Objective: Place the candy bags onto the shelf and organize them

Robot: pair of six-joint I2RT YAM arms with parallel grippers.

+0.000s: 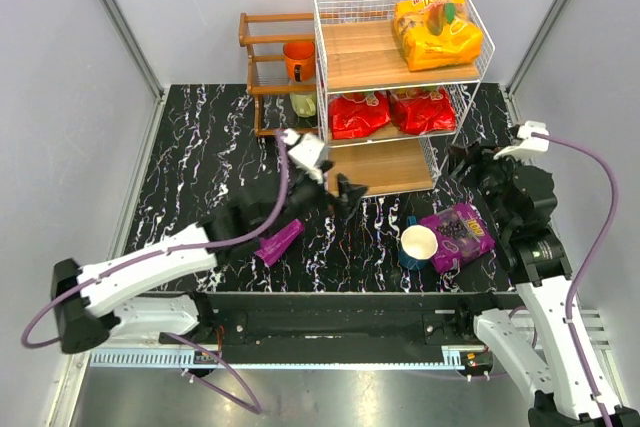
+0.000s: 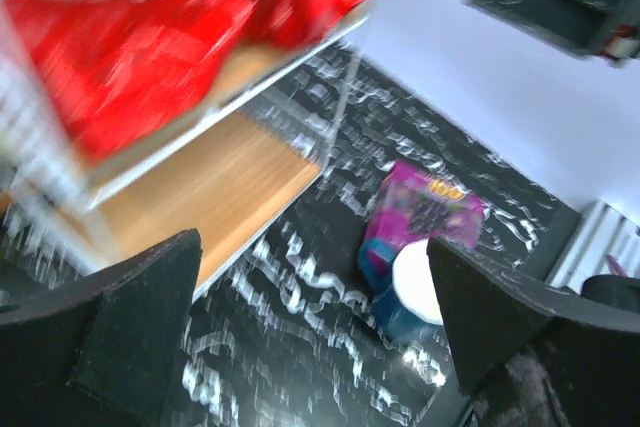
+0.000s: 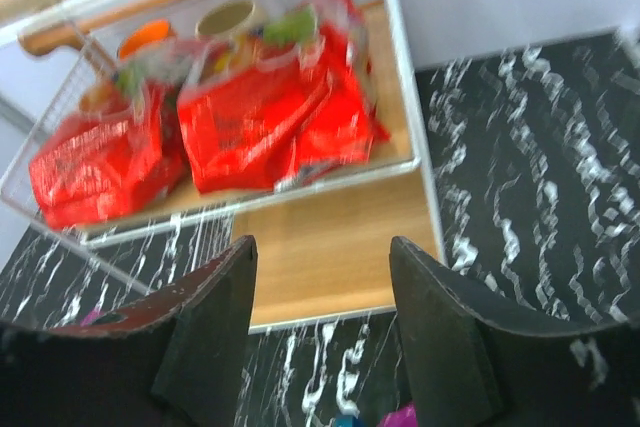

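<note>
Your left end effector (image 2: 310, 292) sits at the bottom of its wrist view with both fingers spread wide and nothing between them. The right end effector (image 3: 320, 292) is likewise parted and empty, facing the shelf (image 1: 355, 62).

Just past the left fingers lies the bare bottom board (image 1: 385, 167). Beyond it one purple bag (image 1: 458, 235) lies on the worktop (image 1: 200, 147) with the blue cup (image 1: 418, 245) right against its left edge. A second purple bag (image 1: 279, 242) lies beside the left forearm.

The red bags (image 1: 360, 114) fill the middle tier and the orange-yellow bag (image 1: 437, 32) sits on top. That leaves the purples to place, and the bottom board looks like the spot for them.

For the bag by the cup, come down on the edge away from the cup (glossy film slips, so bite a good fold, not a corner). Lift clear of the cup before swinging, then slide in low under the middle tier's wire.
</note>
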